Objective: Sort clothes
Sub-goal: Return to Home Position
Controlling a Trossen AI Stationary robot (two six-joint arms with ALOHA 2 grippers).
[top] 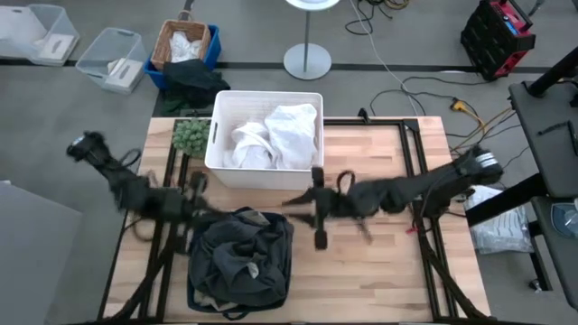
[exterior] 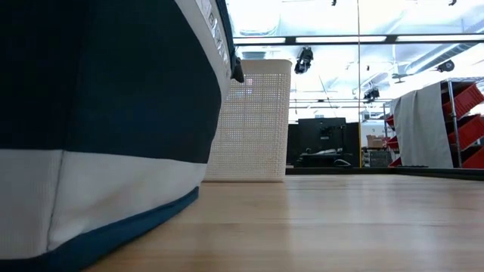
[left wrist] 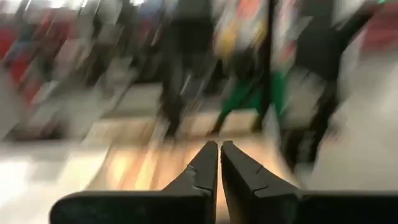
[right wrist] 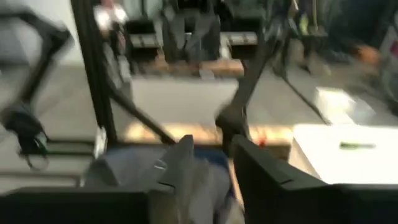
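Note:
Large white cloth pieces (top: pixel 275 135) lie in a white bin (top: pixel 217 144) at the table's far middle. Dark grey garments (top: pixel 242 257) fill a navy and white bag (top: pixel 287 235) at the near left, which also shows in the low view (exterior: pixel 98 151). My left gripper (top: pixel 197 188) is shut and empty (left wrist: pixel 219 149), between the bin and the bag at the left. My right gripper (top: pixel 302 202) is open and empty (right wrist: pixel 211 152), above the table just right of the bag and near of the bin. The plaid shirt and the khaki garment are out of view.
A green fuzzy lump (top: pixel 191 135) sits on the table left of the bin. On the floor beyond the far edge stand a wicker basket (top: pixel 185 43) with white cloth, a dark cloth heap (top: pixel 194 83) and clear plastic boxes (top: pixel 108 59). Bare wood (top: pixel 379 271) lies at the near right.

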